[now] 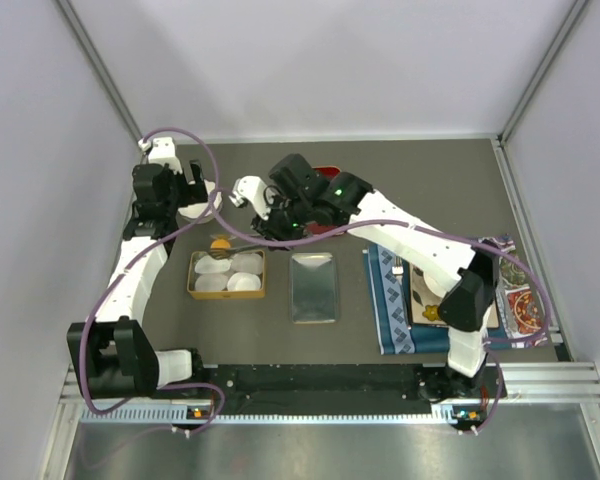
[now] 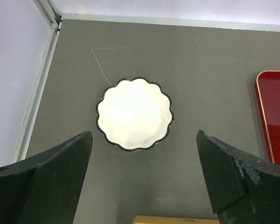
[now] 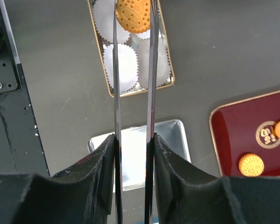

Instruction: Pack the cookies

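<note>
My right gripper (image 3: 133, 137) (image 1: 272, 220) is shut on a pair of metal tongs (image 3: 115, 84). The tongs' tips pinch an orange cookie (image 3: 133, 16) (image 1: 220, 243) over the far end of the gold tray (image 1: 227, 294), which holds several white paper cups (image 3: 121, 67). Two more orange cookies (image 3: 251, 164) lie on the red tray (image 3: 233, 135), next to a dark round disc (image 3: 266, 134); I cannot tell whether that is a cookie or an emblem. My left gripper (image 2: 143, 136) (image 1: 185, 190) is open and empty, high above a lone white fluted bowl (image 2: 134, 113) on the table.
A silver lid (image 1: 313, 287) lies right of the gold tray. A blue patterned cloth (image 1: 392, 300) and printed cards (image 1: 520, 295) lie at the right, by the right arm's base. The red tray (image 1: 325, 172) is mostly hidden under the right arm.
</note>
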You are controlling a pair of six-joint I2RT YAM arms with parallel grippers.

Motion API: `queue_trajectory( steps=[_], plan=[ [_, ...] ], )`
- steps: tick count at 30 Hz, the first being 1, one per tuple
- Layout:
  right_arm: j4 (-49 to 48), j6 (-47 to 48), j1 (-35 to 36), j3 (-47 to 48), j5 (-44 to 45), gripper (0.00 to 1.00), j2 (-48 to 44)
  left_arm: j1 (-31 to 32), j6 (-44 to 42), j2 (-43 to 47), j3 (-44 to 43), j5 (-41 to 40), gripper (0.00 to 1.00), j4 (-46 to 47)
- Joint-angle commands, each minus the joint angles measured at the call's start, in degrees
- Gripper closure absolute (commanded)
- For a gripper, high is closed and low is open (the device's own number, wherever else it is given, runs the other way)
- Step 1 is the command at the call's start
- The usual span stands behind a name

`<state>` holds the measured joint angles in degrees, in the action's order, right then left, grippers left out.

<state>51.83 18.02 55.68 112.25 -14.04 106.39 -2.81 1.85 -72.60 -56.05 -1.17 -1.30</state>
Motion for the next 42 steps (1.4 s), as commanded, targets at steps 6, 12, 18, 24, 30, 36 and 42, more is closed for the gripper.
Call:
queue_trajectory(
  steps=[6,12,18,24,30,36,42],
  plan=[
    [-2.35,0.52,3.12,4.38,-2.04,0.87,5.49,-0.36,1.14,-0.62,-2.4,-0.06,0.01,1.56],
    [-3.32,0.35,4.08,4.82,-2.04,0.87,7.87,-0.44,0.97,-0.44,-1.87,0.03,0.01,1.48],
    [-3.93,0.26,4.79,5.7,-2.22,0.87,9.89,-0.44,0.88,-0.18,-1.08,0.11,0.01,2.0],
    [-4.11,0.26,5.14,6.41,-2.04,0.87,11.21,-0.44,0.7,-0.09,-0.9,0.2,0.01,2.09],
    [-4.46,0.17,5.4,6.58,-2.04,0.86,11.82,-0.44,0.44,0.09,-0.2,0.2,0.01,2.36],
    [-4.55,0.52,5.84,6.49,-1.87,0.85,12.44,-0.53,0.35,0.26,0.24,0.11,0.01,2.53],
    [-4.64,0.7,6.46,6.49,-1.51,0.84,12.7,-0.62,0.35,0.26,0.33,0.38,0.01,2.71]
  ],
)
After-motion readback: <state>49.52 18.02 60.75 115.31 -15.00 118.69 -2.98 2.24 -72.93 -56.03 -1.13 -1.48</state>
